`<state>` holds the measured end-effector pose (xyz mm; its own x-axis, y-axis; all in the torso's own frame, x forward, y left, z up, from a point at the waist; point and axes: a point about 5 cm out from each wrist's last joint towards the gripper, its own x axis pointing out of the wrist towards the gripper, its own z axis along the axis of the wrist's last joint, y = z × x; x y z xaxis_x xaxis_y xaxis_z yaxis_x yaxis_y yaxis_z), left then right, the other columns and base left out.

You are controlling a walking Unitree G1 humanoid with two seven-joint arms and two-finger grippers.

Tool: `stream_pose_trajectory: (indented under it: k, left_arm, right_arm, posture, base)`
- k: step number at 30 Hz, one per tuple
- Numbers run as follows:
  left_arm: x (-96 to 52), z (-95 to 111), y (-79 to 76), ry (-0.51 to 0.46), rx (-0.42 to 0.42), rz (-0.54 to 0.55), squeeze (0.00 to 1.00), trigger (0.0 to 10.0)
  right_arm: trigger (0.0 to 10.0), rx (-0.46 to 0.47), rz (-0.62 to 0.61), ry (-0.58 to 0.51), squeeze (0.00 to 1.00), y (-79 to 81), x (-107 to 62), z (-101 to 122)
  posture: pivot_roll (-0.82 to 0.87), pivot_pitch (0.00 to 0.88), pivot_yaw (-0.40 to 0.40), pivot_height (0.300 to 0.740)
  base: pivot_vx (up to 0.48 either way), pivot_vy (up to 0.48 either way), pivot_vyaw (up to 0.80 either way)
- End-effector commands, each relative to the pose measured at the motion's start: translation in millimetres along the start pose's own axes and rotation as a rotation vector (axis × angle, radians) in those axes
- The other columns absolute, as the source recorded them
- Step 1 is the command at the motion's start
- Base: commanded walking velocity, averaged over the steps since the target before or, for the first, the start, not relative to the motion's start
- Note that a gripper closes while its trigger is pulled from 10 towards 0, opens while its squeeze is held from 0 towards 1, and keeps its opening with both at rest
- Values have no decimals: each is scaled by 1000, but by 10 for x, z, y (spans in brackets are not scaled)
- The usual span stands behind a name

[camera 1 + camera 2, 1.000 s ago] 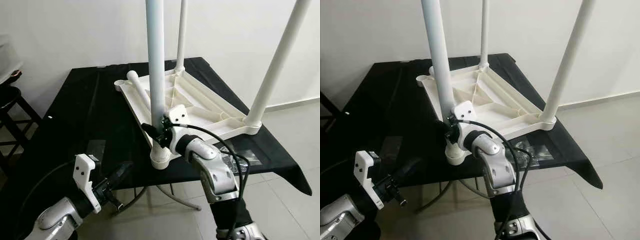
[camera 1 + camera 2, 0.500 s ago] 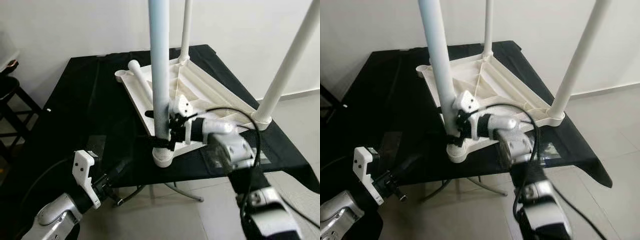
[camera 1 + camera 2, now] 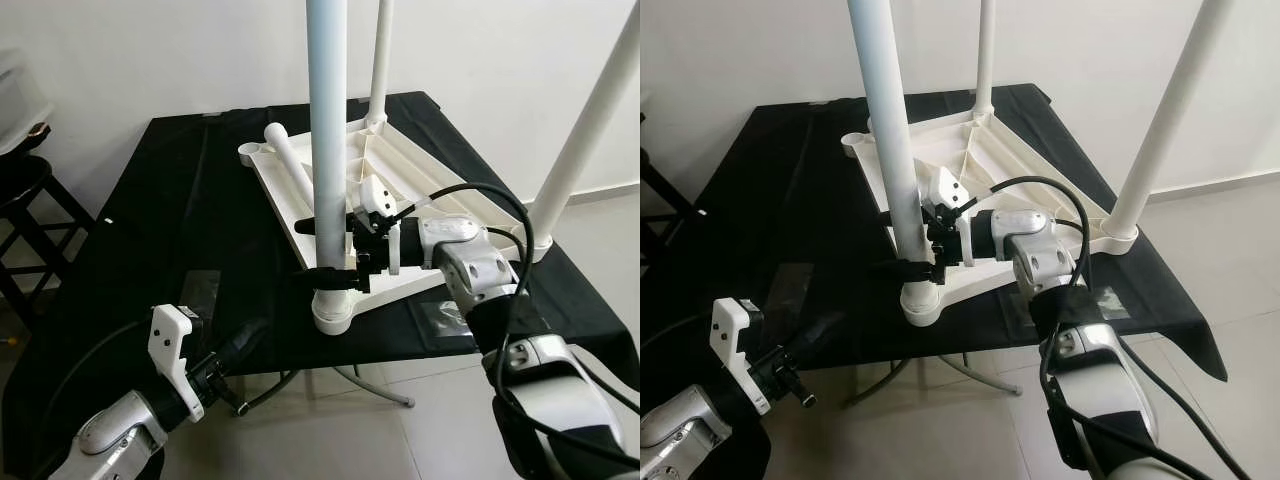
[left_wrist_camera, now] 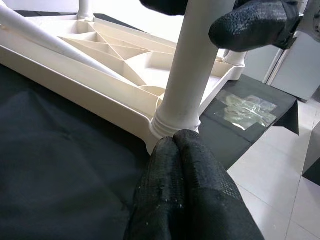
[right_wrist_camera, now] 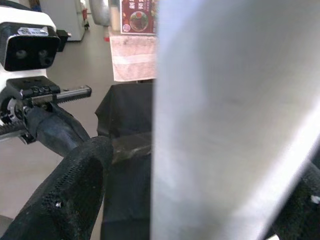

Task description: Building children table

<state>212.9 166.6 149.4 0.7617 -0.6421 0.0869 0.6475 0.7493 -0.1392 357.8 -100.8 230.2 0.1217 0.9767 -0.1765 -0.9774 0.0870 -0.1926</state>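
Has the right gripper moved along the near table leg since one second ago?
Yes. The right gripper has swung to approach the near leg sideways, its fingers now straddling it just above the corner socket.

Soft, even daylight, both head views sharp. The black tabletop [image 3: 150, 220] swallows detail. In the right wrist view the close white leg [image 5: 225, 120] is blurred and washed out.

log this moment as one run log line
right gripper: around near upright white plastic leg | left gripper: shut, low at black table edge | upturned white plastic tabletop: three legs up, fourth leg lying loose
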Motion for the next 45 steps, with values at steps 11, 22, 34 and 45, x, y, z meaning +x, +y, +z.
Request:
stream_pose_trajectory:
  k: [11, 22, 34, 45]
  left_arm:
    - [-14, 13, -6, 7, -4, -3, 0, 10000]
    - [-38, 22, 30, 4, 1, 6, 0, 10000]
    - [-53, 6, 94, 24, -1, 8, 0, 10000]
    - [-45, 8, 96, 24, -1, 10, 0, 10000]
  right_arm:
    - [0, 1, 53, 19, 0, 52, -64, -100]
    - [0, 300, -905, 68, 0, 305, 232, -567]
    - [0, 217, -769, 75, 0, 606, 543, -440]
    - [10000, 138, -478, -55, 1000, 515, 538, -125]
  posture:
    - [43, 113, 43, 740]
    - [-5, 122, 36, 740]
    - [-12, 114, 84, 740]
    - [-17, 103, 83, 740]
  base:
    - [0, 0, 0]
    - [0, 0, 0]
    - [0, 0, 0]
    - [0, 0, 0]
